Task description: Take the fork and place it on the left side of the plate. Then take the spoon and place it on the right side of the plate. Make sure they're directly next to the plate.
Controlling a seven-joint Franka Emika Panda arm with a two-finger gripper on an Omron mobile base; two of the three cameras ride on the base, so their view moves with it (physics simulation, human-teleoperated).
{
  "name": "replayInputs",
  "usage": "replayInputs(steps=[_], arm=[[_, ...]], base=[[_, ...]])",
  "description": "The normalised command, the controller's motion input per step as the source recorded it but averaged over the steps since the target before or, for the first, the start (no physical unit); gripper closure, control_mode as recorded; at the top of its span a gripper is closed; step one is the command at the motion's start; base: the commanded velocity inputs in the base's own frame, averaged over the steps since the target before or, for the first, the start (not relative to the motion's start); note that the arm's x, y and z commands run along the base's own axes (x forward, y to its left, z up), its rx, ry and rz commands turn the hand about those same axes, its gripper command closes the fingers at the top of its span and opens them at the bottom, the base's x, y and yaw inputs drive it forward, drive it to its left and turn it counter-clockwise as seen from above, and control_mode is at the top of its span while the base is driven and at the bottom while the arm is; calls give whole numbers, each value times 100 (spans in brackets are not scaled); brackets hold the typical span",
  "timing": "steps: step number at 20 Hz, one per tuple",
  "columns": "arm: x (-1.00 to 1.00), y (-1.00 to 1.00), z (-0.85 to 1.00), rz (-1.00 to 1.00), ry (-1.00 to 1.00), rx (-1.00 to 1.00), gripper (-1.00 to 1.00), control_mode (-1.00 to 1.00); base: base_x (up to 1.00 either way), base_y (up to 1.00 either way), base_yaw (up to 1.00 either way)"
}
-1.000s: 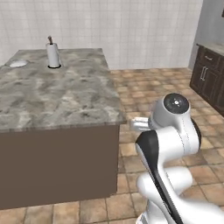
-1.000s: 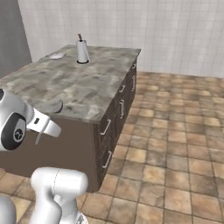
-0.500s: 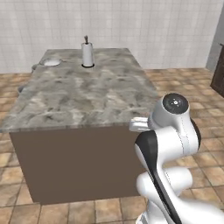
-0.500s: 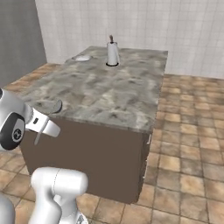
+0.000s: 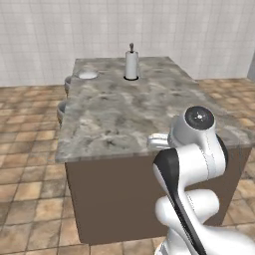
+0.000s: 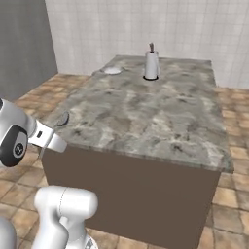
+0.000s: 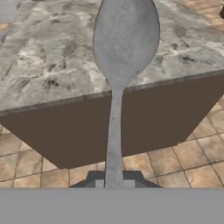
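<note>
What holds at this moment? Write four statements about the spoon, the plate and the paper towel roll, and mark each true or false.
1. The spoon's handle is clamped between the jaws. True.
2. The spoon lies flat on the counter right beside the plate. False: it is held up by the counter's near edge, far from the plate.
3. The paper towel roll stands upright on the counter. True.
4. The plate sits at the counter's near edge, close to the robot. False: it sits at the far end, not far from the roll.
</note>
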Motion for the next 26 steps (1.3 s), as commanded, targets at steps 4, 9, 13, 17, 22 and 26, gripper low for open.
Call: replayInputs(steps=[4, 9, 13, 17, 22, 26], arm=[[0, 0, 0, 0, 0, 0, 100, 100], [0, 0, 0, 0, 0, 0, 100, 100], [0, 0, 0, 0, 0, 0, 100, 100], [0, 0, 0, 0, 0, 0, 100, 100], [0, 0, 0, 0, 0, 0, 100, 100], [0, 0, 0, 0, 0, 0, 100, 100]], base=[[49, 100, -18], [21, 100, -29], [4, 95, -38], [6, 87, -42], [27, 84, -43], [45, 87, -42]])
